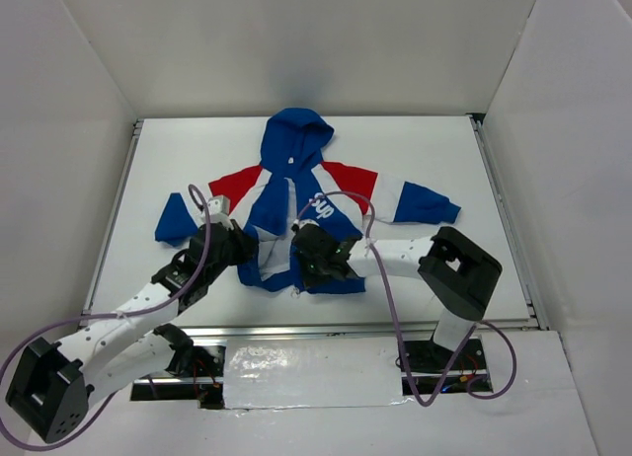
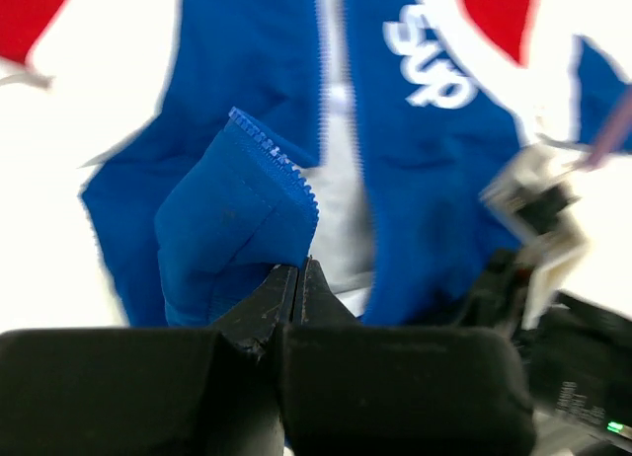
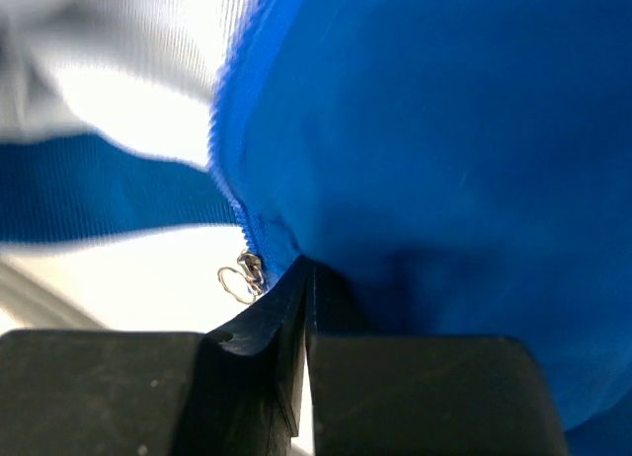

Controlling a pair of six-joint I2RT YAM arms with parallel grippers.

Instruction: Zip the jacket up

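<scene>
The jacket (image 1: 292,143) lies flat on the table, hood at the far side, red shoulders and sleeves spread, front open with grey lining showing. My left gripper (image 1: 247,247) is shut on the lower corner of the left front panel; in the left wrist view that gripper (image 2: 298,268) pinches a folded blue flap (image 2: 227,229) edged with zipper teeth (image 2: 281,163). My right gripper (image 1: 309,260) is shut on the lower edge of the right front panel (image 3: 444,130). In the right wrist view that gripper (image 3: 308,270) closes on the fabric just beside the metal zipper slider (image 3: 245,272).
The white table (image 1: 425,150) is boxed in by white walls at the back and both sides. Metal rails run along its left and right edges (image 1: 507,219). Purple cables (image 1: 387,296) loop off both arms. My right arm (image 2: 548,239) shows in the left wrist view.
</scene>
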